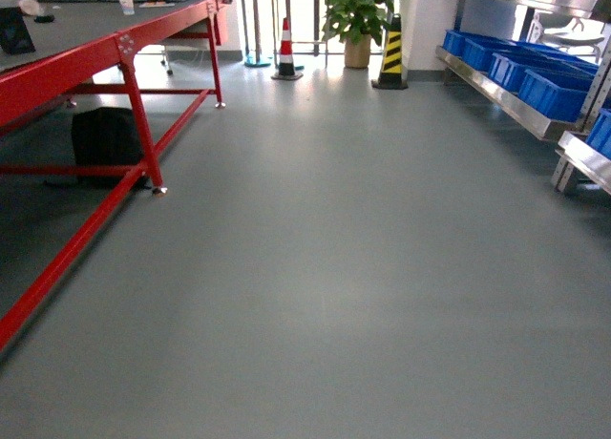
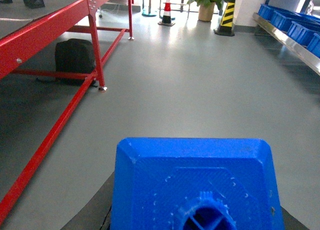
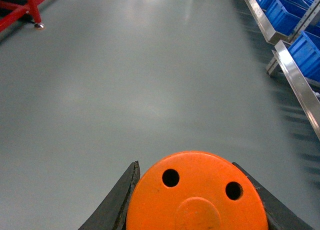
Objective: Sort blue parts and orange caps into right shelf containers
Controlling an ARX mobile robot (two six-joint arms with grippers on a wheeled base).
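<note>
left gripper (image 2: 195,225) is clamped on a blue part (image 2: 195,185), right gripper (image 3: 197,210) clamped on an orange cap (image 3: 195,195); blue crates (image 1: 535,72) line the right-hand shelf (image 1: 496,91).

The blue part (image 2: 196,185) sits between the left gripper's fingers, stud end facing the camera. The orange cap (image 3: 196,192), flat top with two dark holes, is clamped between the right gripper's fingers. Blue crates (image 1: 535,72) line the shelf ahead-right of it.
</note>
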